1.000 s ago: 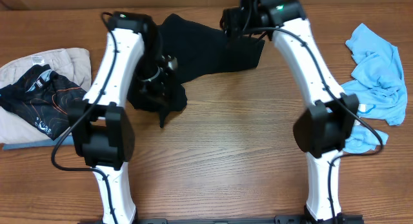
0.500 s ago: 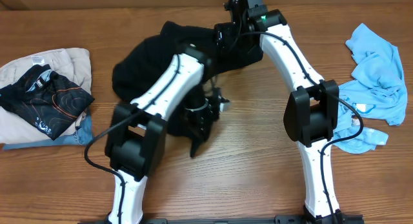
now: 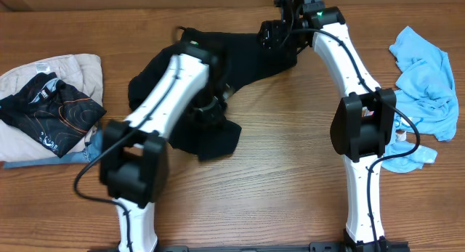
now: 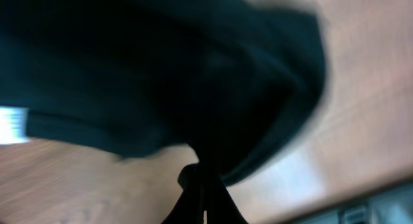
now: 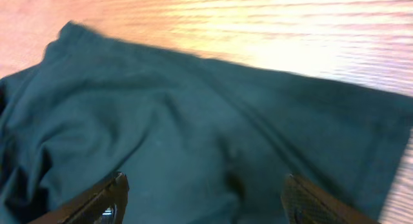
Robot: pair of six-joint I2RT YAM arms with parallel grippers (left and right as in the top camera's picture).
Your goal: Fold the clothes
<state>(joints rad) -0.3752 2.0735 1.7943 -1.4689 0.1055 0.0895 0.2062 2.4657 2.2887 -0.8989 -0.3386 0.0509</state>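
The black garment lies spread across the far half of the table. Its long axis runs roughly side to side, from a rumpled mass behind the left arm to a flatter end under the right arm. The left gripper is clenched on the garment's near edge. The left wrist view shows dark cloth bunched at the closed tips and draping away, and from overhead a flap reaches toward the near side just below that gripper. The right gripper stands released, its fingers spread wide with nothing between them, above the garment's right end. The cloth lies directly beneath and ahead of it, with the edge of the cloth and bare table beyond. The right arm is therefore the nearer one to the free end. I judge the next move calls for it to drop and pinch that end, so both grippers can draw the cloth flat along its length.
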